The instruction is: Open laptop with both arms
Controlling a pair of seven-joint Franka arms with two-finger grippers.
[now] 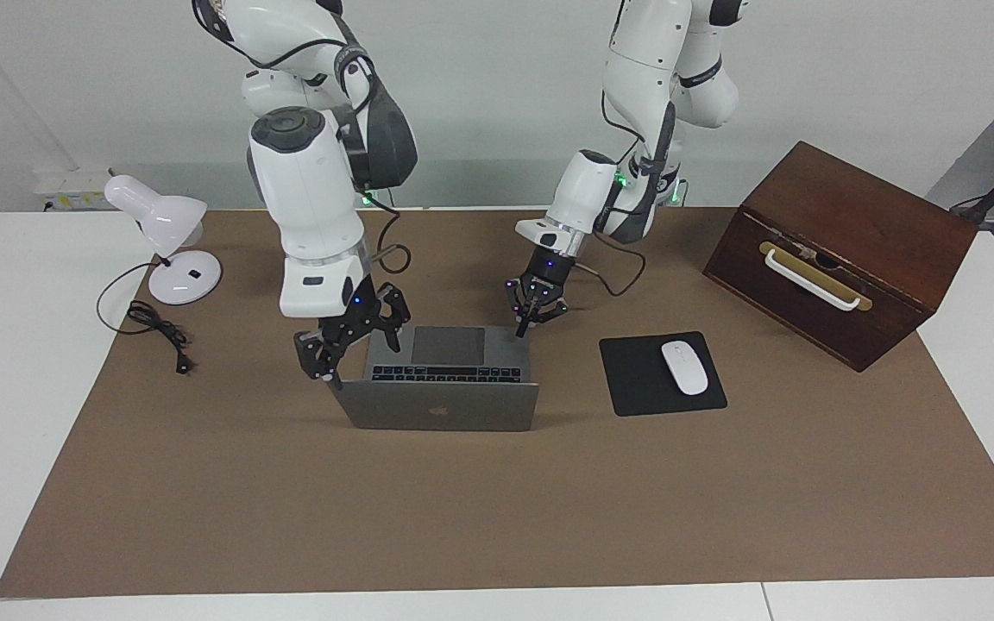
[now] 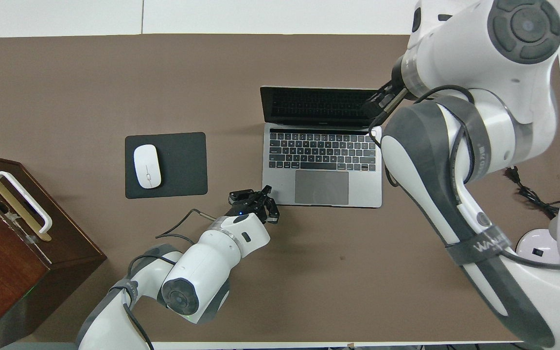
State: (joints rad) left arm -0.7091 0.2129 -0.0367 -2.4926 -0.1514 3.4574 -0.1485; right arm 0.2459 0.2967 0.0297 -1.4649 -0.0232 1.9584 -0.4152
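The silver-grey laptop (image 1: 445, 414) stands open on the brown mat, its lid raised about upright, with the keyboard and trackpad (image 2: 321, 187) showing. My left gripper (image 1: 523, 326) is shut, its tip down on the base's corner nearest the robots, toward the left arm's end; it also shows in the overhead view (image 2: 260, 194). My right gripper (image 1: 357, 352) is open at the lid's side edge toward the right arm's end, and shows in the overhead view (image 2: 379, 104) too. I cannot tell whether it touches the lid.
A black mouse pad (image 1: 635, 379) with a white mouse (image 1: 685, 367) lies beside the laptop toward the left arm's end. A brown wooden box (image 1: 842, 250) stands past it. A white desk lamp (image 1: 171, 250) and its cable (image 1: 156, 332) are at the right arm's end.
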